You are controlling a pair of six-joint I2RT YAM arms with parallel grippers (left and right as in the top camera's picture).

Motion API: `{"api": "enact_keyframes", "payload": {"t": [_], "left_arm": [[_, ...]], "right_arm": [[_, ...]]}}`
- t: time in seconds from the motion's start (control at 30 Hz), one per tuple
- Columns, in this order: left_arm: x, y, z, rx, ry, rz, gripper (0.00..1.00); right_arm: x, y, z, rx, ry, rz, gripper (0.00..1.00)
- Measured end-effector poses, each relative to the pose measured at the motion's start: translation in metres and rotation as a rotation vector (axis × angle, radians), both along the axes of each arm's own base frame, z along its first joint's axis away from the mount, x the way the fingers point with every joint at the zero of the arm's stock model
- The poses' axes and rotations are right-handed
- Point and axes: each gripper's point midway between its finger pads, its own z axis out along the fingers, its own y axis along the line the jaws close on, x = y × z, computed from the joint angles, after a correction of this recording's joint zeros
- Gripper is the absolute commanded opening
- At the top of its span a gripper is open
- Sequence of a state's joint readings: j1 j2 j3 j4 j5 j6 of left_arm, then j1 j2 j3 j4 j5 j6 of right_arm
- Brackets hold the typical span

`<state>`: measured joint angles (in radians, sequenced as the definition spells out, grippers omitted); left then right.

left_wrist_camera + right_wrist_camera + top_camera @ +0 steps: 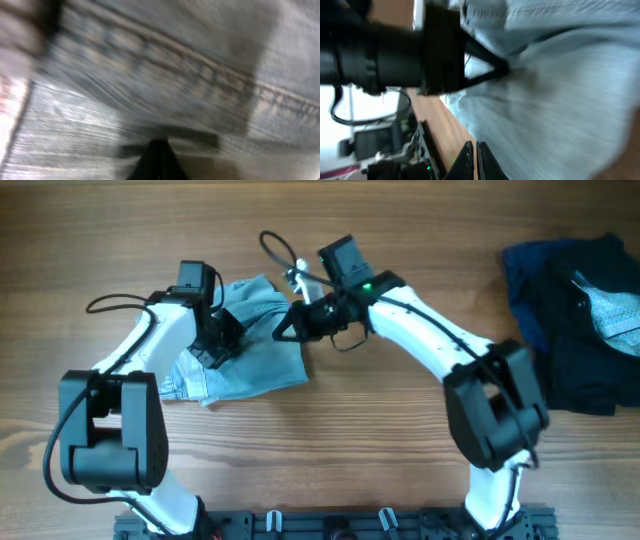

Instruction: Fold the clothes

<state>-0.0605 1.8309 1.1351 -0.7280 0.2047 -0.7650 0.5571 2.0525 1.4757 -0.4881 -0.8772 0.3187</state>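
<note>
L gripper (159,152), seen up close from its own wrist cam: dark fingertips come together to one wedge at the bottom edge, w/ pale faded-blue denim shorts (175,60) filling the whole view, blurred, a stitched seam running across. The cloth lies flat under the wedge, so the L gripper looks shut but not clamped on the shorts.

R wrist cam: R gripper (474,152) shows two thin dark fingers pressed nearly together, only a sliver btwn them, at the edge of the shorts (560,100). Can't tell if any cloth sits btwn them. The other arm's black fingers are shut over the denim higher up in the same view.

Overhead: shorts (262,370) lie crumpled on the wooden table (400,480), left of centre, btwn the two white-and-black arms. L gripper (215,345) is down on the shorts' left part; R gripper (285,328) is at their upper right edge. A pile of dark navy and pale blue-grey garments (560,320) sits well apart at the table's far right.
</note>
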Motion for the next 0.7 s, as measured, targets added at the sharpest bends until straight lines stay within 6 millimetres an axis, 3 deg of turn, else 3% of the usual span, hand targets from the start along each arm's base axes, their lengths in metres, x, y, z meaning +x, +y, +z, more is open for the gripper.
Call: {"api": "enact_keyframes", "payload": {"t": [0.13, 0.2, 0.27, 0.47, 0.63, 0.7], "left_arm": [[0.000, 0.020, -0.001, -0.002, 0.013, 0.053, 0.04], [-0.002, 0.028, -0.001, -0.002, 0.020, 0.073, 0.04], [-0.002, 0.031, -0.001, 0.000, 0.020, 0.068, 0.04], [-0.003, 0.052, 0.003, 0.010, 0.004, 0.060, 0.06], [-0.002, 0.102, 0.023, 0.051, -0.054, 0.178, 0.04], [0.001, 0.106, 0.030, 0.031, -0.084, 0.194, 0.04]], "right_arm": [[-0.022, 0.022, -0.047, -0.002, 0.147, 0.047, 0.04], [-0.028, 0.022, -0.074, -0.032, 0.232, 0.037, 0.04], [-0.031, 0.020, -0.089, -0.041, 0.292, 0.026, 0.04], [-0.024, 0.011, -0.089, -0.029, 0.360, -0.012, 0.04], [-0.020, -0.003, -0.088, -0.131, 0.355, -0.082, 0.04], [-0.013, -0.005, -0.087, -0.152, 0.312, -0.103, 0.04]]}}
